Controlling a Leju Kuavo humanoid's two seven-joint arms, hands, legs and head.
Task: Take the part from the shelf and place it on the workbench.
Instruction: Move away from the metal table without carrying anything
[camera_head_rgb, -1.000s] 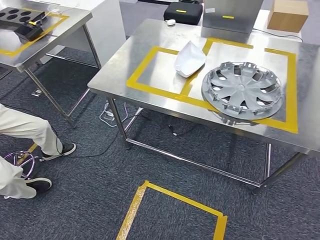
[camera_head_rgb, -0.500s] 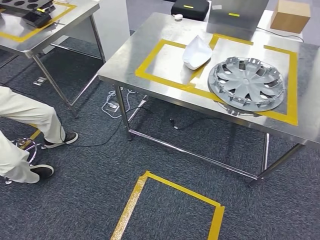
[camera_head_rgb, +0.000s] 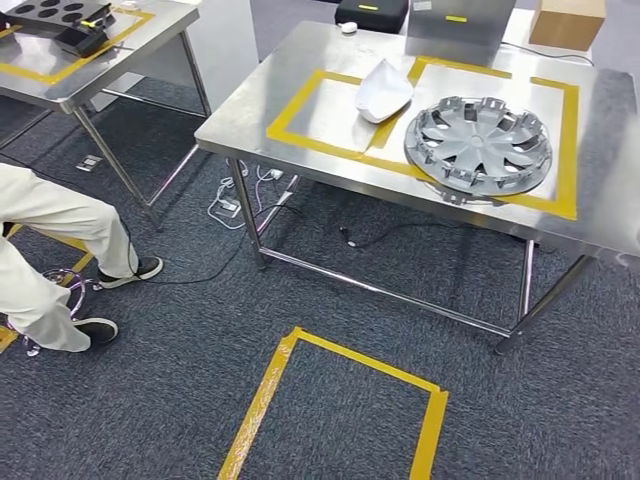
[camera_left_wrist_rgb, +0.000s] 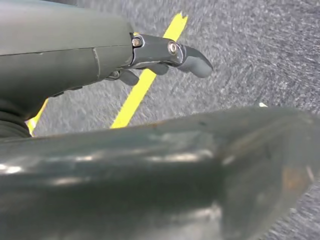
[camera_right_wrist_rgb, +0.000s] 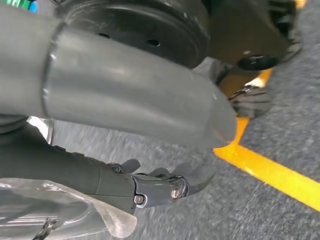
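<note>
Two steel tables show in the head view: the workbench (camera_head_rgb: 249, 120), marked with yellow tape frames, and a second table (camera_head_rgb: 113, 60) at the upper left, cut off by the picture's edge. On the workbench lie one grey wheel cover (camera_head_rgb: 478, 143) inside the right-hand tape frame and one white part (camera_head_rgb: 383, 88) resting across the tape strip between the two frames, just beside the wheel cover. Along the far edge stand a black case (camera_head_rgb: 370, 12), a cardboard box (camera_head_rgb: 566, 22) and a grey box (camera_head_rgb: 456, 25), all cut off at the top. One seated person's legs (camera_head_rgb: 53, 240) come in from the left, the rest out of frame. Two tape outlines mark the carpet. The left hand (camera_left_wrist_rgb: 166, 52) hangs above the carpet, its fingers stretched out and holding nothing. The right hand (camera_right_wrist_rgb: 158, 187) likewise has fingers extended and loose, with a blurred clear film beside it whose contact I cannot tell.
</note>
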